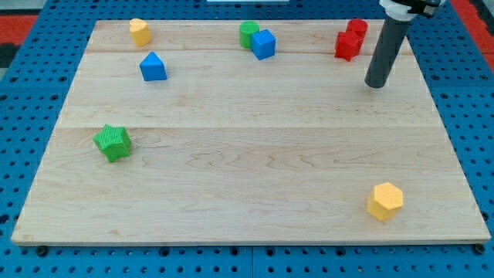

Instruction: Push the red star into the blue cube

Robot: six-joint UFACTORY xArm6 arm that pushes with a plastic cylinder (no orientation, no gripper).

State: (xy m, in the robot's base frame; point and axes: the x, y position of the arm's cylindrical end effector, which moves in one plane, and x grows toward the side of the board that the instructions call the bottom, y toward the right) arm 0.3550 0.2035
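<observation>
My tip [375, 83] sits on the wooden board [255, 193] near the view's top right corner, touching nothing, a bare rod with no block against it. Just to its left and a little higher, the red star [346, 45] lies close by but apart from the tip. Right behind it, toward the view's top, there's a second red block [357, 28], and the two look to be touching, though its shape is hard to read from here. Over at top centre, the blue cube [263, 44] rests against a green block [248, 34] tucked behind its left side. So star and cube are well apart, open board between them. Further left, a blue house-shaped block [153, 67] stands alone, and a yellow block [139, 31] sits near the top left corner. Down the left side there's a green star [113, 142]. At the bottom right, a yellow hexagon block [384, 201], alone, far below the tip.
</observation>
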